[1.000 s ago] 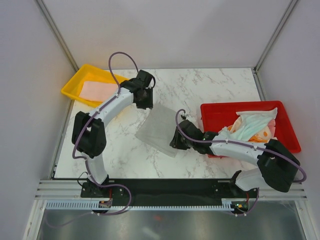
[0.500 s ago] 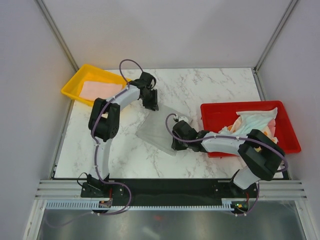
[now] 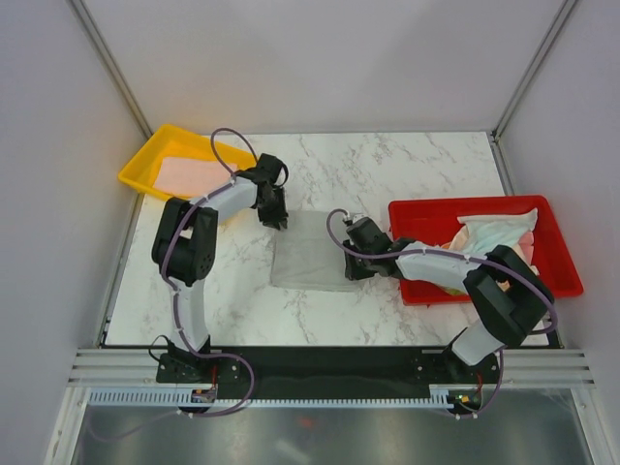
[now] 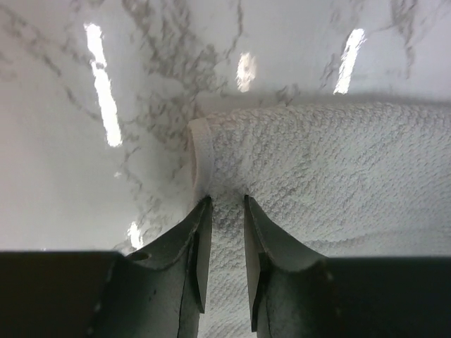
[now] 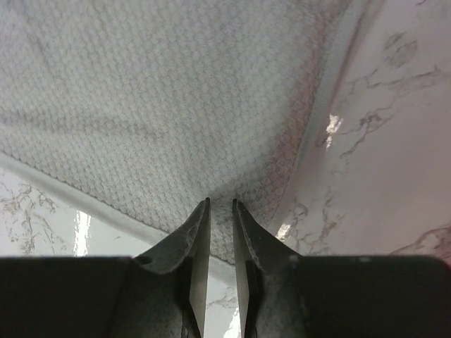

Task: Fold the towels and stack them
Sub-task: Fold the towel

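A grey towel lies spread on the marble table between my two grippers. My left gripper is at its far left corner, and in the left wrist view the gripper is partly open over the towel just beside its hemmed corner. My right gripper is at the towel's right edge, and in the right wrist view the gripper is slightly open over the towel near its edge, and the towel lies flat there. A pale pink towel lies in the yellow tray. Mint, pink and orange-printed towels are heaped in the red tray.
The yellow tray stands at the far left corner of the table. The red tray stands at the right, close behind my right arm. Grey walls enclose the table on three sides.
The grey towel has turned from a diamond lie to a squarer, flatter spread. My left gripper has moved left with its corner and my right gripper has moved right and back with its edge.
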Controlling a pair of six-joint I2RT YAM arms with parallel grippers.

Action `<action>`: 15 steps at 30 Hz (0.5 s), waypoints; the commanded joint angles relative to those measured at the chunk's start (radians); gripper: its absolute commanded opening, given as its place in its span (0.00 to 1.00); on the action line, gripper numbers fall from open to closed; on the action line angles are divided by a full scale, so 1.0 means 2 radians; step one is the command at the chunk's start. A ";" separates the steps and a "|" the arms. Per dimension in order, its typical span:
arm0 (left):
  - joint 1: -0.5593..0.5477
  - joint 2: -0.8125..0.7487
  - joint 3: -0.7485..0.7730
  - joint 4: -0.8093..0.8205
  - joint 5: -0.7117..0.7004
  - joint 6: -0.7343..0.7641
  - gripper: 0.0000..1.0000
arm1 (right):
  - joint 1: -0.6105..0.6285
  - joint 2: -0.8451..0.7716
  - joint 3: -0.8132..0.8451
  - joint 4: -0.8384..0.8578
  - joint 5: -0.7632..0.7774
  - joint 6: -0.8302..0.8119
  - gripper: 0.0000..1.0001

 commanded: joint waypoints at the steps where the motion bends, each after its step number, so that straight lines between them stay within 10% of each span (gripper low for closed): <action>1: 0.002 -0.052 -0.025 -0.027 -0.044 -0.020 0.32 | -0.021 -0.012 0.032 -0.040 -0.017 -0.032 0.27; 15: 0.002 -0.051 0.040 -0.037 0.013 -0.024 0.37 | -0.106 0.112 0.243 -0.083 -0.022 -0.047 0.11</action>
